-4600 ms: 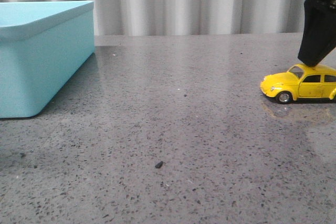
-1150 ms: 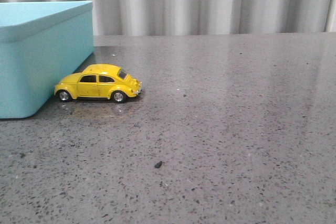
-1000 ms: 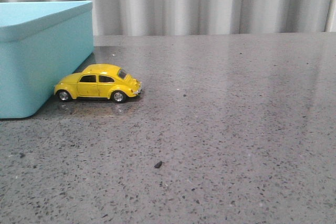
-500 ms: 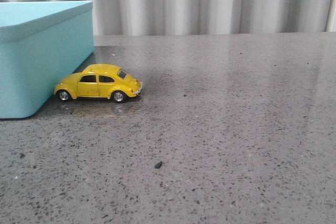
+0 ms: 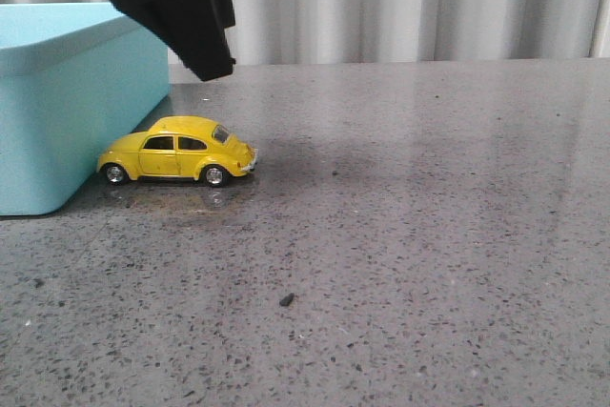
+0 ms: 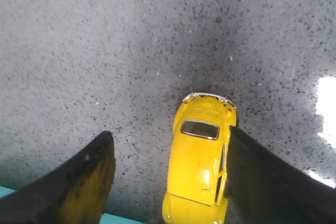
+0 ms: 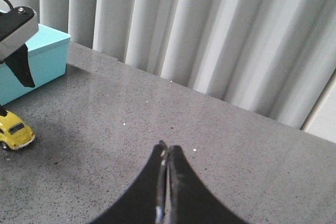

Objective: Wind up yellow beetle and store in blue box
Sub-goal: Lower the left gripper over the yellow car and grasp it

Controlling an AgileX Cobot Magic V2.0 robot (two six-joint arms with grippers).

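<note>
Hovering above yellow beetle [image 5: 178,152], left gripper [image 5: 191,40]; beetle sat near counter's left edge against blue box [image 5: 67,102].
Left wrist: jaws spread, straddling beetle [image 6: 198,163]; pickup step, next descend, pinch.
Right wrist: right gripper [image 7: 166,174] pressed together, idle.

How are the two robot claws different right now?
The left gripper is spread open, hanging over the yellow beetle beside the blue box; the right gripper has its fingers pressed together. The left one has the car between its fingers without touching it, as far as the wrist view shows; the right one is far from the car. Both have black fingers and hold nothing.
</note>
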